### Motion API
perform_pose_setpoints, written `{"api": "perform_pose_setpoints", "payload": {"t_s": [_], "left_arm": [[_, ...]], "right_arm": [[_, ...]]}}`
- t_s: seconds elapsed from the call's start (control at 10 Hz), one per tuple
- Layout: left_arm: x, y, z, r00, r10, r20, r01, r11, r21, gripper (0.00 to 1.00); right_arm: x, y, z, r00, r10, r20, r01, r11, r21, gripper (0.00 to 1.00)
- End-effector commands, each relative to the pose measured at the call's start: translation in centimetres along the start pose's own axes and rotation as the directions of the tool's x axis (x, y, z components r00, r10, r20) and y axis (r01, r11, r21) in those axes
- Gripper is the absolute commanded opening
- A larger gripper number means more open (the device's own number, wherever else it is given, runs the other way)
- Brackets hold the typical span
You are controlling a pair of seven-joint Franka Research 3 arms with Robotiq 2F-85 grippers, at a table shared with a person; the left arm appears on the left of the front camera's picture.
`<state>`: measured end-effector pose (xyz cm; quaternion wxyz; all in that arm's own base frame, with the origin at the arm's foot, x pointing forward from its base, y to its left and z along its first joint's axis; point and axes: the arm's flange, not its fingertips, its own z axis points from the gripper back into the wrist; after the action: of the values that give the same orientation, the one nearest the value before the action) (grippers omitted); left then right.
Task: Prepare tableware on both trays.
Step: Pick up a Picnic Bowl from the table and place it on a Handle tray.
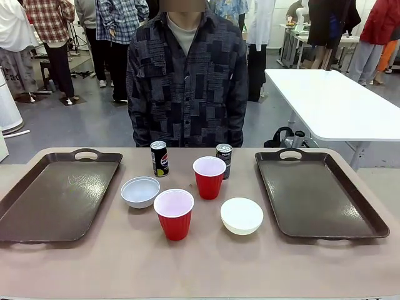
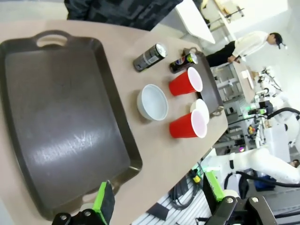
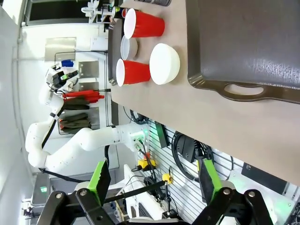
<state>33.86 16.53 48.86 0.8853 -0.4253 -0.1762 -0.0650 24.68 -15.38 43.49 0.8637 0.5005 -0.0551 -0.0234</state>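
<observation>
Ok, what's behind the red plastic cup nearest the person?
A slim black soda can stands just behind the red plastic cup; the cup covers its lower left side, so its base is partly hidden.

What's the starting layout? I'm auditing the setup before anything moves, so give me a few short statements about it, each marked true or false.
1. The near cup and far cup stand upright between the left tray and right tray: true.
2. One soda can lies on its side: false; the left can and right can both stand upright.
3. A bowl sits on the right tray: false; the left bowl and right bowl rest on the table.
4. The left gripper and right gripper are open: true.
</observation>
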Motion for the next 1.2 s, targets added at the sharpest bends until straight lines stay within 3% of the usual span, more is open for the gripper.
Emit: {"api": "perform_pose_setpoints", "payload": {"t_s": [0.0, 0.2, 0.3, 1.1], "left_arm": [[0.23, -0.29, -0.08, 1.000, 0.022, -0.004, -0.022, 1.000, 0.004, 1.00], [0.07, -0.34, -0.07, 0.999, 0.041, 0.008, -0.042, 0.996, 0.074, 1.00], [0.14, -0.15, -0.30, 1.000, 0.006, -0.010, -0.006, 1.000, 0.013, 1.00], [0.14, -0.15, -0.30, 1.000, 0.006, -0.010, -0.006, 1.000, 0.013, 1.00]], "right_arm": [[0.38, 0.05, -0.01, 1.000, 0.024, -0.001, -0.024, 1.000, 0.008, 1.00], [0.38, 0.11, -0.19, 0.999, 0.042, -0.016, -0.042, 0.999, -0.015, 1.00], [0.16, 0.30, -0.04, 1.000, 0.006, -0.007, -0.006, 1.000, -0.013, 1.00], [0.16, 0.30, -0.04, 1.000, 0.006, -0.007, -0.006, 1.000, -0.013, 1.00]]}}
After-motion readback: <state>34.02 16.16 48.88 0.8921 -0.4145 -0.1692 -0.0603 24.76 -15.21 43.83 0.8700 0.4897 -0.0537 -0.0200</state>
